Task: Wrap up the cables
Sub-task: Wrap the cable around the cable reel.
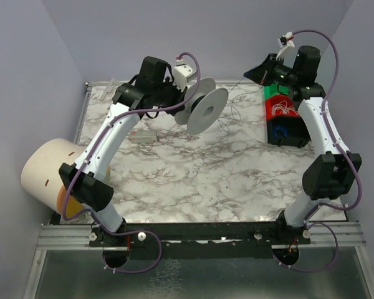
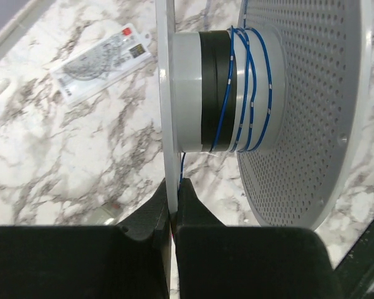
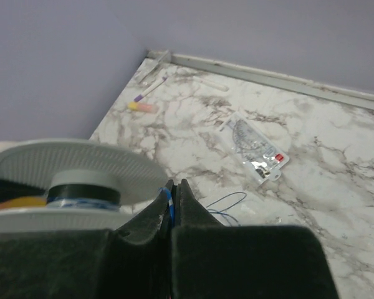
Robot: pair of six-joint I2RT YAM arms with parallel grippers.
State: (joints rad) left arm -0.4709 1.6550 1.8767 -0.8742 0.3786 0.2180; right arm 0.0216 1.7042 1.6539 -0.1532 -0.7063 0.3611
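Winding under way: left hand [image 2: 172, 205] clamps the rim of the spool [image 1: 202, 109]; right hand [image 3: 172, 194], fully closed, pinches the blue cable [image 2: 269, 93], a few turns on the hub [image 2: 187, 93]. Next, likely another taut turn.

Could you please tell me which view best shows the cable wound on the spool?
Left wrist: the blue cable turns sit sharp on the spool hub. Right wrist shows only a hint of blue there; top view resolves none.
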